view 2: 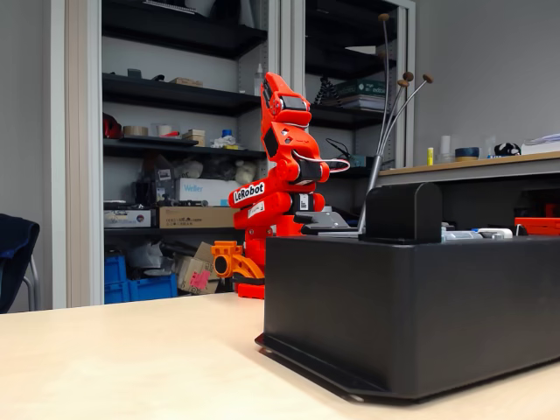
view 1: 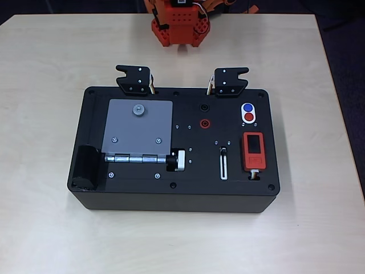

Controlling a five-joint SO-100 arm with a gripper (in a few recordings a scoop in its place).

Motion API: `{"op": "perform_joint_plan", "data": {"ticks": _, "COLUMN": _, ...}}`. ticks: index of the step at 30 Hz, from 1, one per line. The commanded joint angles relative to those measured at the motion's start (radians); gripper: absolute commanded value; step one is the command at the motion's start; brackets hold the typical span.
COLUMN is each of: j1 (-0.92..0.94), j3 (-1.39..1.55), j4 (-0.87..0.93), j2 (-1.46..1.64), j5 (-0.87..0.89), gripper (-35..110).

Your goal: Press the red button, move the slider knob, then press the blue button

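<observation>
**Task board and folded arm: positions and finishes**

Nearest the fixed camera, the matte black box [view 2: 420,306] is seen side-on, with smooth walls, rounded corners and a thin flange at its base, resting on the pale wood-grain table [view 1: 51,240]. A black rounded block [view 2: 402,213] is mounted on its top edge.

In the overhead view, the red button [view 1: 249,117] and the blue button [view 1: 247,107] are found in the upper right area of the box top. Both are small flat round discs sharing one white oval surround, with blue placed above red. Below and left of them, the slider knob [view 1: 223,150] is seen as a tiny black nub at the upper end of a narrow, white-rimmed vertical slot. A red rectangular module [view 1: 253,150] with a dark screen lies just right of the slot. A grey hinged plate [view 1: 138,128] and a ribbed white-and-black cylinder knob [view 1: 177,160] occupy the left half.

The orange arm [view 2: 276,175] is folded upright behind the box, well apart from all three task items. Its gripper [view 2: 284,98] is held at the top of the fold; the jaws are closed, with nothing between them.
</observation>
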Motion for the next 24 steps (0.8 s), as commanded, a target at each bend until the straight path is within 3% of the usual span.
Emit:
{"op": "perform_joint_plan", "data": {"ticks": 1, "j1": 0.017, "j3": 0.003, "j4": -0.006, "j2": -0.002, "j5": -0.097, "gripper": 0}}
{"op": "perform_joint_plan", "data": {"ticks": 10, "j1": 0.028, "j3": 0.000, "j4": 0.143, "j2": 0.002, "j5": -0.370, "gripper": 0}}
{"op": "perform_joint_plan", "data": {"ticks": 17, "j1": 0.003, "j3": -0.115, "j4": 0.511, "j2": 0.009, "j5": -0.407, "gripper": 0}}
{"op": "perform_joint_plan", "data": {"ticks": 24, "j1": -0.083, "j3": -0.258, "j4": 0.897, "j2": -0.035, "j5": -0.660, "gripper": 0}}
